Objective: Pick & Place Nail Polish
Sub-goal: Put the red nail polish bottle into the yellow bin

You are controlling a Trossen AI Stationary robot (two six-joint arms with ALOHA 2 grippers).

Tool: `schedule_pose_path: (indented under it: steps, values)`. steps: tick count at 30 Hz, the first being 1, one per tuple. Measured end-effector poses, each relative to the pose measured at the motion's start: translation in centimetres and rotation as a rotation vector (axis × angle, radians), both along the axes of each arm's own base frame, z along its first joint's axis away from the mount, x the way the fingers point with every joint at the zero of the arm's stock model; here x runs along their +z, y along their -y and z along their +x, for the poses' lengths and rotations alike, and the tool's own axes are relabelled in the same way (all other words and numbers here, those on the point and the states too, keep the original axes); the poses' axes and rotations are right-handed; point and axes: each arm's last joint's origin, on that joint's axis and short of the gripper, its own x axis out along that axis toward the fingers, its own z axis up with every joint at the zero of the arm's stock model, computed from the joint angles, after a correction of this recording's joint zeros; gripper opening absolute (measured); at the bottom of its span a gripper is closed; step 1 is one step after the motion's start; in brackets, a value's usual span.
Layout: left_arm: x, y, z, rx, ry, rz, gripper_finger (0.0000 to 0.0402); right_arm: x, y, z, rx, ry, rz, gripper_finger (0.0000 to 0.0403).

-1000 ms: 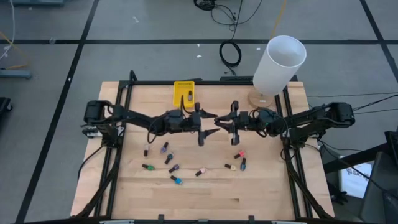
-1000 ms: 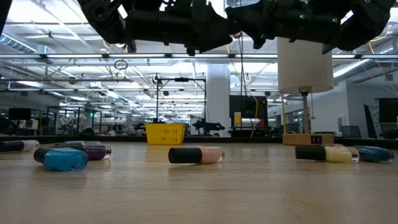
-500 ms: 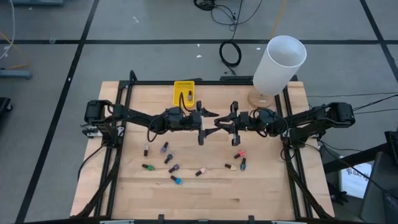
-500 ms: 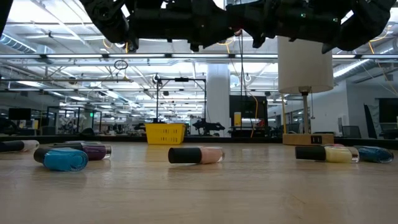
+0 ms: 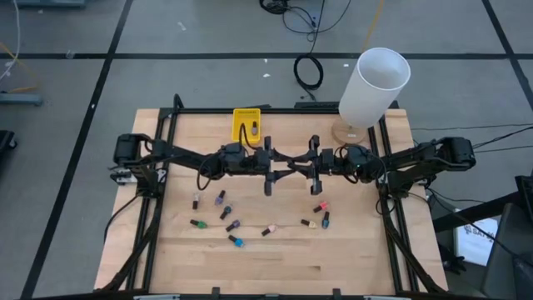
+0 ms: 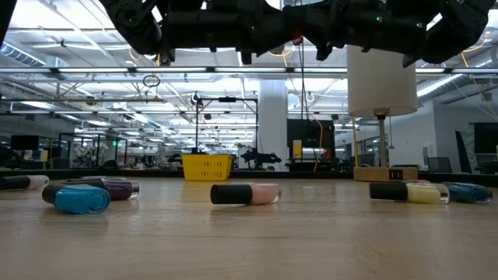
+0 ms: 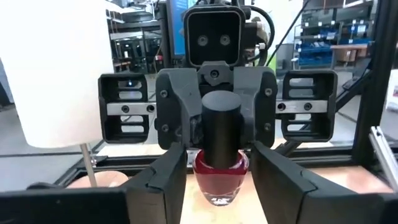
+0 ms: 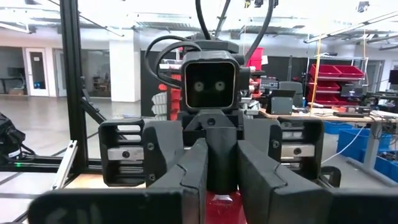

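grippers meet nose to nose above the middle of your wooden table [image 5: 283, 258], and no label or brand on any bottle reads clearly enough to report. your right gripper [image 5: 301, 169] is clamped tight on the black cap of a red nail polish bottle [image 7: 221, 174], held in the air between the two arms. your left gripper [image 5: 281, 167] has its fingers [image 7: 163, 180] on either side of the bottle's glass body, just beside it or touching; you cannot tell whether they grip yet. the other nail polish bottles [image 5: 234, 241] lie scattered on the table below both arms, one blue bottle [image 6: 245, 194] on its side nearest the low camera. a yellow bin [image 5: 246, 122] sits at the far edge, a white lamp [image 5: 374, 87] to its right.
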Motion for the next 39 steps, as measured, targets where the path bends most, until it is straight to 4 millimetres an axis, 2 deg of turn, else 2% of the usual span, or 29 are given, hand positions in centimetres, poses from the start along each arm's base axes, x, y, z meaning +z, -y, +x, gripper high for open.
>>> schedule_pose_path:
  steps: [3,10,15,26,39]
  values:
    - [-0.7,-0.5,0.2,0.010,-0.021,-0.028,0.0182,0.1,0.0,0.0,-0.004,0.006,-0.002,0.0049]
    - [-1.6,-0.8,1.5,0.022,-0.012,-0.018,0.0258,0.1,0.0,0.0,0.001,0.008,-0.002,0.0049]
    - [-2.0,-0.8,2.3,0.020,-0.019,-0.003,0.0279,0.0,0.0,0.0,0.001,0.000,-0.002,0.0049]
    - [-1.5,-0.5,2.3,0.009,0.012,0.048,0.0277,0.0,0.0,0.0,0.000,-0.003,-0.005,0.0049]
    - [-1.4,-0.3,2.3,-0.042,0.024,0.068,0.0214,0.0,0.0,0.0,0.000,-0.006,-0.005,0.0049]
